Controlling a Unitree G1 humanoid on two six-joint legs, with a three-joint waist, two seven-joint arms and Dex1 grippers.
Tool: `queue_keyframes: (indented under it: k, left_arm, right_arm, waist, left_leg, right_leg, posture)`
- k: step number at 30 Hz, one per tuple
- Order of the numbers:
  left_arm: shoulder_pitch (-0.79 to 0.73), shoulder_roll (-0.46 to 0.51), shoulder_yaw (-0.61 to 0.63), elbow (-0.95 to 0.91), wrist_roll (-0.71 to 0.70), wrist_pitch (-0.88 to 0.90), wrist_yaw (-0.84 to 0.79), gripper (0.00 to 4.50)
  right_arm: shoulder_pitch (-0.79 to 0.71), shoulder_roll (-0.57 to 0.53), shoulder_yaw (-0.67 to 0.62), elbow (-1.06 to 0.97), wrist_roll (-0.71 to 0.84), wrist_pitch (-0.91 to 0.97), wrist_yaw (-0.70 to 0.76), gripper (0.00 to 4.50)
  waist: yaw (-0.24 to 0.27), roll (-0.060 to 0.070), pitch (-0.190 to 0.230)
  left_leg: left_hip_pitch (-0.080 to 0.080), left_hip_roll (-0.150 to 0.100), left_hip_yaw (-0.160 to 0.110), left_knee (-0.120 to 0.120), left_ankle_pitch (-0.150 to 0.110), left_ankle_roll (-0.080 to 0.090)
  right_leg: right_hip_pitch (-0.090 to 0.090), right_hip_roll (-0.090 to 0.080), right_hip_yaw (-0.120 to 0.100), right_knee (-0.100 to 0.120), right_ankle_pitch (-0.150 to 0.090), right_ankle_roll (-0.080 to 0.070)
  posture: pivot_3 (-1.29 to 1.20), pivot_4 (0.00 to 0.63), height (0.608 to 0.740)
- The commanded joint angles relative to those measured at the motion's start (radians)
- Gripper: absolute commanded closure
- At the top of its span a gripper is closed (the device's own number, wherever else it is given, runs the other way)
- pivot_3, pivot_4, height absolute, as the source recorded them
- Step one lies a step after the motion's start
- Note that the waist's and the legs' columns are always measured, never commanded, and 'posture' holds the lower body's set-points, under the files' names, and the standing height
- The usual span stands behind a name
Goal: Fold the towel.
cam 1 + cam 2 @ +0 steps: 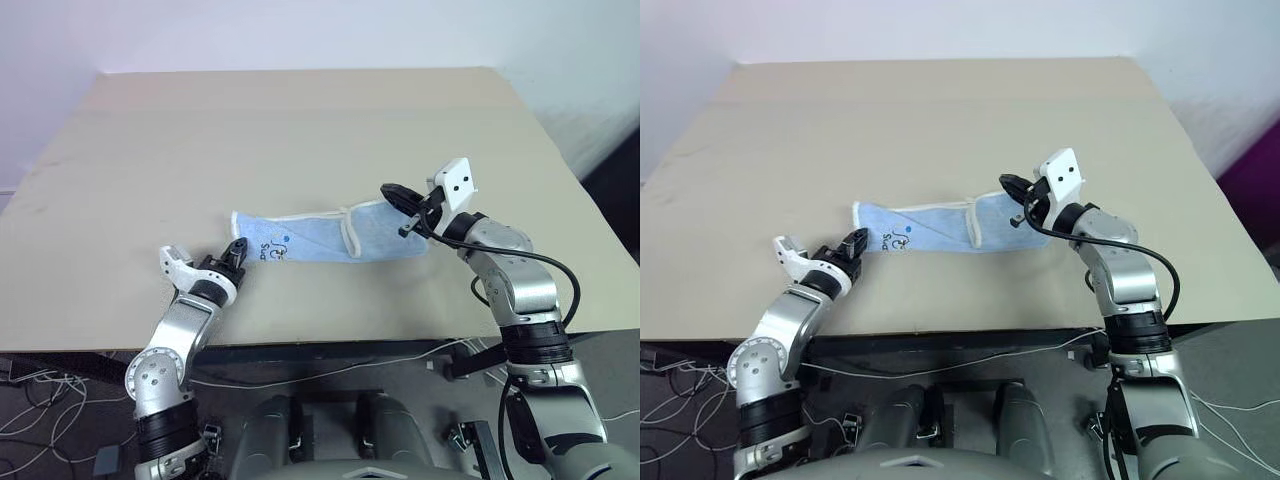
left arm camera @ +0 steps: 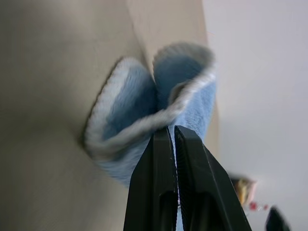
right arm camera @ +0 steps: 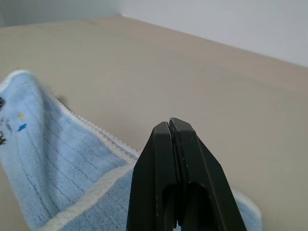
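Observation:
The light blue towel (image 1: 310, 240) with white stitched edging lies stretched in a long strip across the near middle of the table, a small dark printed mark near its left end. My left gripper (image 1: 237, 248) is at that left end, nearly shut but empty over the towel's edge (image 2: 144, 125), which bunches up just beyond the fingertips. My right gripper (image 1: 395, 193) is at the strip's right end, fingers shut, with the towel (image 3: 72, 163) lying flat on the table below them, not pinched.
The beige table (image 1: 300, 130) stretches wide beyond the towel, with its front edge close to my arms. Cables lie on the floor below the front edge.

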Motion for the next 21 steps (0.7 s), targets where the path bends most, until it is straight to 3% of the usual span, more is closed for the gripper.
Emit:
queue_keyframes:
  k: [1,4,7,12,20,21]
  left_arm:
    - [0.087,0.061,0.019,-0.095,-0.057,0.029,-0.085,3.70]
    - [0.128,0.071,0.047,-0.123,-0.155,0.009,-0.114,2.85]
    - [0.162,0.081,0.056,-0.135,-0.215,-0.005,-0.087,1.71]
    - [0.178,0.106,-0.009,-0.147,-0.204,0.000,0.006,0.02]
    - [0.104,0.174,-0.015,-0.160,-0.093,-0.057,-0.059,0.02]
    - [0.093,0.181,0.000,-0.162,-0.093,-0.070,-0.084,0.40]
  right_arm:
    - [-0.005,-0.013,-0.028,-0.052,0.007,0.001,-0.009,4.50]
    - [-0.003,-0.012,-0.023,-0.049,0.006,0.001,-0.012,4.50]
    - [-0.005,-0.006,-0.015,-0.039,0.000,-0.001,-0.012,4.50]
    - [-0.008,-0.001,-0.005,-0.029,-0.002,-0.002,-0.009,4.50]
    - [-0.007,0.001,0.009,-0.019,-0.016,-0.006,-0.007,4.50]
    - [-0.006,0.001,0.009,-0.019,-0.017,-0.006,-0.007,4.50]
  waist:
    - [-0.001,0.000,0.000]
    - [0.005,0.000,0.000]
    - [0.008,0.000,0.000]
    - [0.007,0.000,0.000]
    - [0.007,0.000,0.001]
    - [0.007,0.000,0.001]
  left_leg:
    - [0.000,0.000,0.000,-0.001,0.000,0.000]
    - [0.000,0.000,0.000,-0.001,-0.001,-0.003]
    - [-0.001,0.000,0.000,-0.001,-0.002,-0.003]
    - [-0.001,0.000,0.000,-0.001,-0.002,-0.003]
    - [-0.001,0.000,0.000,-0.001,-0.002,-0.003]
    - [-0.002,0.000,0.000,-0.001,-0.002,-0.003]
  right_leg:
    - [0.000,0.000,0.000,0.000,0.000,0.000]
    - [-0.001,-0.001,0.000,0.000,0.000,-0.001]
    - [-0.001,-0.002,0.000,-0.001,-0.001,-0.001]
    - [-0.001,-0.002,0.000,-0.002,-0.001,-0.002]
    - [-0.001,-0.002,0.000,-0.002,-0.001,-0.002]
    - [-0.002,-0.002,0.000,-0.002,-0.001,-0.002]
  posture:
    - [0.00,0.150,0.740]
    - [0.00,0.150,0.740]
    - [0.00,0.150,0.740]
    - [0.00,0.150,0.740]
    - [0.00,0.150,0.740]
    - [0.00,0.150,0.740]
